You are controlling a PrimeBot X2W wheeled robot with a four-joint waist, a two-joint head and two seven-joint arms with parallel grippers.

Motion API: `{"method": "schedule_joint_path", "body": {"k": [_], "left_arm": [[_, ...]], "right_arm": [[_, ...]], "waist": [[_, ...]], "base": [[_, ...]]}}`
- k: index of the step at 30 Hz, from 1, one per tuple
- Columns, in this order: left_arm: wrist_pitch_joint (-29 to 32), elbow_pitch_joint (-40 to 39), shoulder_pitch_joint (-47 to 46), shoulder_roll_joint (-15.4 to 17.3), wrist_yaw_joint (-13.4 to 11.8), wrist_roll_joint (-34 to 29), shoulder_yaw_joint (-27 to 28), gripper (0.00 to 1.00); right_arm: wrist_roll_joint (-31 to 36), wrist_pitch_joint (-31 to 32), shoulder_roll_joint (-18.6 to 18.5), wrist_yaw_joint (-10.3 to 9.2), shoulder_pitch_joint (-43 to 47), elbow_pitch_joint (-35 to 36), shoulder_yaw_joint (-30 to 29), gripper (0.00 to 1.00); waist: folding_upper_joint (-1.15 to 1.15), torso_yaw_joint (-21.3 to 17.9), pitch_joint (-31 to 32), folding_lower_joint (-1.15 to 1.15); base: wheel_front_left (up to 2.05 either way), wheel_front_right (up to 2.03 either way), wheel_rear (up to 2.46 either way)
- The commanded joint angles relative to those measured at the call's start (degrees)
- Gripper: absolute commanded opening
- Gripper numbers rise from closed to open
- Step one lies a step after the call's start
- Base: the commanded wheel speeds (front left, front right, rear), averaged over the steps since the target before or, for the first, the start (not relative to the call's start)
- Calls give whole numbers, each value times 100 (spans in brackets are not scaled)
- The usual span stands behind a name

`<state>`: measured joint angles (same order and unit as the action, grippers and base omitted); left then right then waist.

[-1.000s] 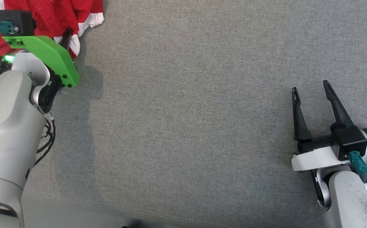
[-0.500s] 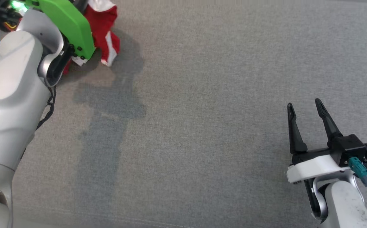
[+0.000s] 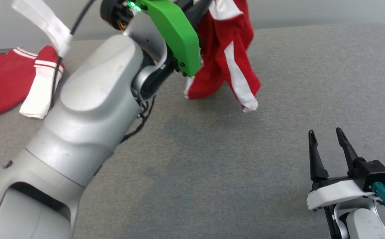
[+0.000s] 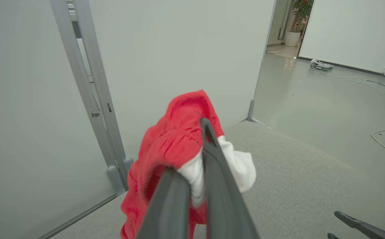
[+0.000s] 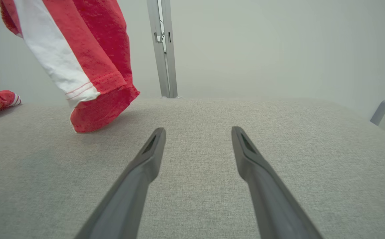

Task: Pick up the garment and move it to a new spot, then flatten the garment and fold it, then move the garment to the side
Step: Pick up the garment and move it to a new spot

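Two dark fingers of the left gripper are drawn close together on a bunched fold of the garment. Red cloth drapes over one finger and a wad of white sleeve is squeezed between them. Behind the gripper, a green bracket joins it to the pale grey left arm, which reaches up and across the left half of the head view.

The garment hangs from this grip toward the far middle of a grey fabric surface, crumpled into long red folds with a white stripe. Its lowest fold comes down to the surface; whether it touches cannot be told.

The right gripper sits low at the near right, well apart from the garment. Its fingers are fully open, hold nothing and point toward the far edge.

At the far left of the surface lies a separate bundle of red-and-white clothes. Beyond the surface stand pale wall panels and a grey metal post. To one side, a shiny floor carries loose white cables.
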<state>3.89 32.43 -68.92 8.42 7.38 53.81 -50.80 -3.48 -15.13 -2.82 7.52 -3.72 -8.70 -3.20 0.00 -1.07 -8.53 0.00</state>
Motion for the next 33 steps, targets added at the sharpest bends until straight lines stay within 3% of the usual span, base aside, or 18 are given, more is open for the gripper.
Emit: {"method": "schedule_joint_path", "body": {"k": [1,12,20,29,31,33], "left_arm": [[-76,35,238,-78,-47,76,-17,0],[-946,1285,1873,-413,-590,477,26,0],[-1366,2170,2208,-345,-409,553,99,0],[-1564,2437,2202,-325,-160,644,149,0],[-1591,2399,2279,-314,-124,660,142,2],[-1617,2341,2341,-300,-85,690,135,10]], "right_arm": [[-56,-4,-14,-6,26,18,-3,100],[-205,-4,-14,-5,-317,66,88,100],[-147,-4,-14,-6,-451,49,79,100],[-94,-4,-15,-6,-435,13,80,100],[-84,-4,-15,-6,-390,1,67,100],[-78,-4,-15,-6,-354,-7,56,100]], "waist": [[0,-578,86,0],[0,-804,-675,0],[0,-655,-884,0],[0,-429,-763,0],[0,-388,-714,0],[0,-353,-668,0]], "base": [[0,0,0],[0,0,0],[0,0,0],[0,0,0],[0,0,0],[0,0,0]]}}
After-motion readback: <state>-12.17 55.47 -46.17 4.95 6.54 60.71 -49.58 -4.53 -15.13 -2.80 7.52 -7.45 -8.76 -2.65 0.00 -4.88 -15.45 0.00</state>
